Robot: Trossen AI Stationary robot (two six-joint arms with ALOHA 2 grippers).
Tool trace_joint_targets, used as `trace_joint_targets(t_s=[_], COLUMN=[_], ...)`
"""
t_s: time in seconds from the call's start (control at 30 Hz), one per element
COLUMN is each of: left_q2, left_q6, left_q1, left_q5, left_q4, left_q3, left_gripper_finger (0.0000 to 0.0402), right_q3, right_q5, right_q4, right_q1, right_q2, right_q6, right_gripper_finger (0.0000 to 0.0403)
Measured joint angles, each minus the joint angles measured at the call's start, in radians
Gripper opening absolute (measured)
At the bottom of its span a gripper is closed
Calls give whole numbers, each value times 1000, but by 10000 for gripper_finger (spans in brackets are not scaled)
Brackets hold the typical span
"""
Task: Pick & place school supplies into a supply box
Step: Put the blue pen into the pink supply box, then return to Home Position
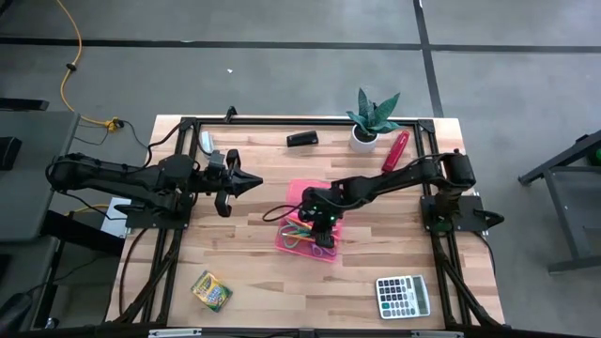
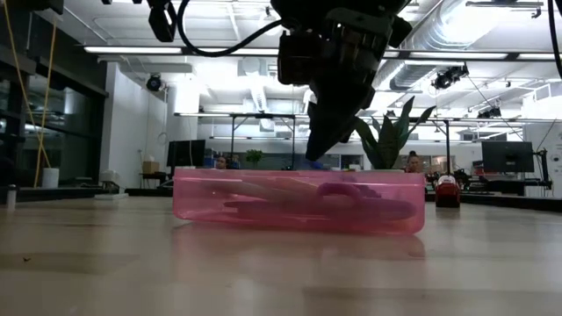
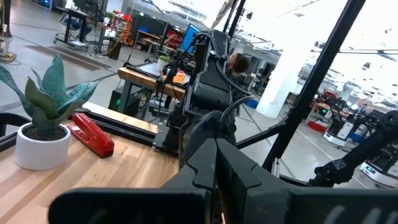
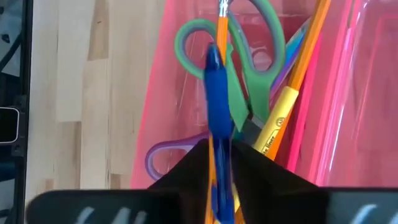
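Note:
The translucent pink supply box point(image 1: 299, 237) lies open on the middle of the table and also shows in the low view point(image 2: 299, 206). In it lie green-handled scissors point(image 4: 264, 56), purple-handled scissors point(image 4: 158, 158), a yellow marker point(image 4: 278, 118) and an orange pencil point(image 4: 314, 43). My right gripper point(image 4: 222, 163) hangs over the box point(image 1: 324, 219), shut on a blue pen point(image 4: 217, 106). A second orange pencil point(image 4: 222, 28) runs right along the pen. My left gripper point(image 1: 252, 182) is shut and empty, left of the box and above the table. My right gripper pinches the blue pen's barrel point(image 4: 219, 140) between its two fingers, coming from above and slanting down over the box. The pen runs along the fingers and juts out past their tips over the green scissors. Whether the thin orange pencil beside it is also pinched, I cannot tell.
A potted plant point(image 1: 371, 120) and a red stapler point(image 1: 395, 150) stand at the far right. A black item point(image 1: 301, 139) lies at the far edge. A grey calculator point(image 1: 403, 296) is at the near right and a crayon box point(image 1: 211, 290) at the near left.

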Motion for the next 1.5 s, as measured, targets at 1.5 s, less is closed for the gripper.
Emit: trace_joint_targets(t_s=[1.5], left_q2=[-12], left_q6=[157], left_q1=[0], left_q5=[-6], left_q4=[-64], left_q3=[0], left_gripper_finger=[0], right_q3=[-506], right_q5=[314], right_q4=[611], right_q1=[-35], right_q2=[-848], right_q6=[-64], right_gripper_finger=[127])
